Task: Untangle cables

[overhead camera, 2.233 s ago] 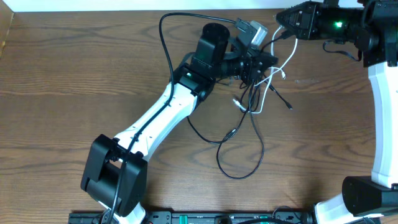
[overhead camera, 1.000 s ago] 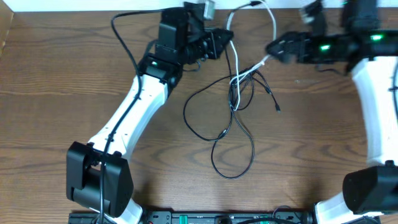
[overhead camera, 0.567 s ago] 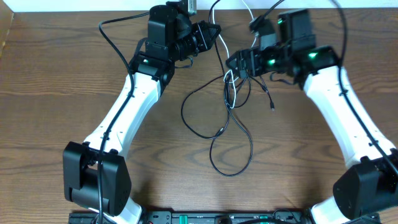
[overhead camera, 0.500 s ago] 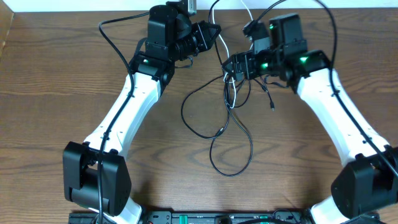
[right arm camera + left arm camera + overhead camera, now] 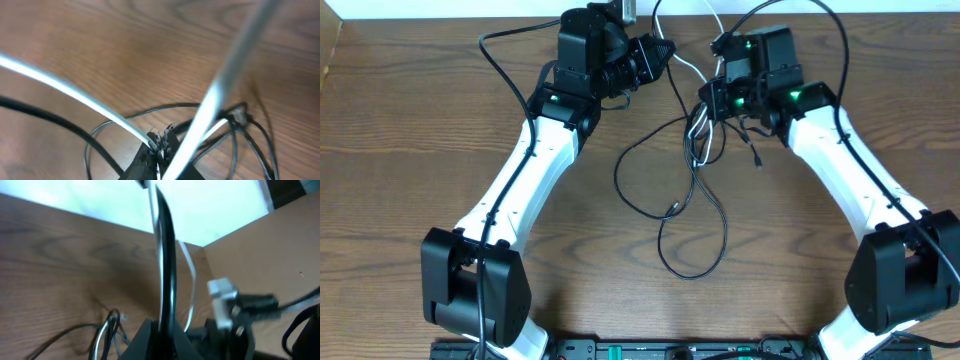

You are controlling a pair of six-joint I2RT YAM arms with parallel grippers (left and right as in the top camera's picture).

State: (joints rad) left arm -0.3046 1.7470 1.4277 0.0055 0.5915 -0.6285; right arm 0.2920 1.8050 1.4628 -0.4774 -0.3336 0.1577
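Observation:
The cables lie in a tangle (image 5: 696,135) between the two arms, and black loops (image 5: 692,272) trail from it toward the front of the table. My left gripper (image 5: 665,52) is shut on a black cable (image 5: 167,255) that rises taut from its jaws. My right gripper (image 5: 706,98) is shut on the white cable (image 5: 75,93), which enters its fingertips (image 5: 162,141) from the upper left. A second blurred pale strand (image 5: 225,75) crosses close in front of the right wrist camera. The right gripper (image 5: 235,311) also shows in the left wrist view.
The table's far edge (image 5: 520,18) meets a white wall just behind both grippers. A raised side board (image 5: 330,50) bounds the left. A thicker black arm cord (image 5: 500,75) arcs beside the left arm and another (image 5: 840,40) over the right arm.
The right arm swung in from the right to the tangle, and its gripper went from open to shut on the white cable. The left gripper stayed shut on its black cable.

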